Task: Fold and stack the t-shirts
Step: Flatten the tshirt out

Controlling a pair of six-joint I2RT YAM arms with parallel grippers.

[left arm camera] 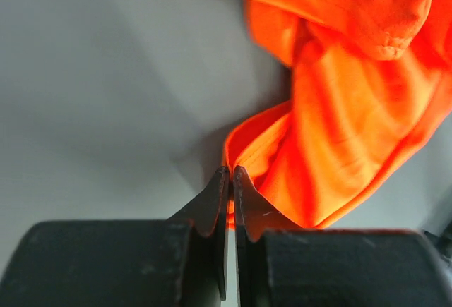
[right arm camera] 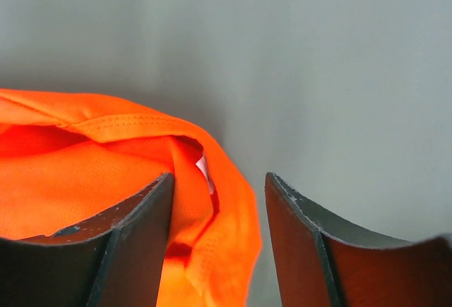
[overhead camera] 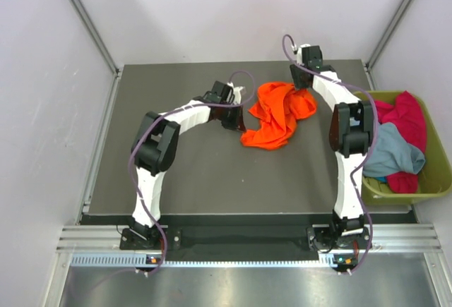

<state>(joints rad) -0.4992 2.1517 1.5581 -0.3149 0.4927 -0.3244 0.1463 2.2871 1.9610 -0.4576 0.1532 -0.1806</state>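
Orange t-shirt (overhead camera: 277,115) pinched by the closed left tool (left arm camera: 230,173), right tool (right arm camera: 219,180) parted around it, olive bin (overhead camera: 406,196) nearby.

The left pincer (left arm camera: 231,176), at 6 o'clock, pinches a fold of the orange shirt (left arm camera: 353,109), which spreads toward 1 o'clock over the grey counter (left arm camera: 106,74).

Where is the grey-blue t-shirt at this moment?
In the top view, the grey-blue t-shirt lies in the olive-green bin off the table's right edge, among magenta-red cloth, just right of the right arm.

Left end effector (left arm camera: 231,173) closed, right (right arm camera: 220,180) seemingly parted.
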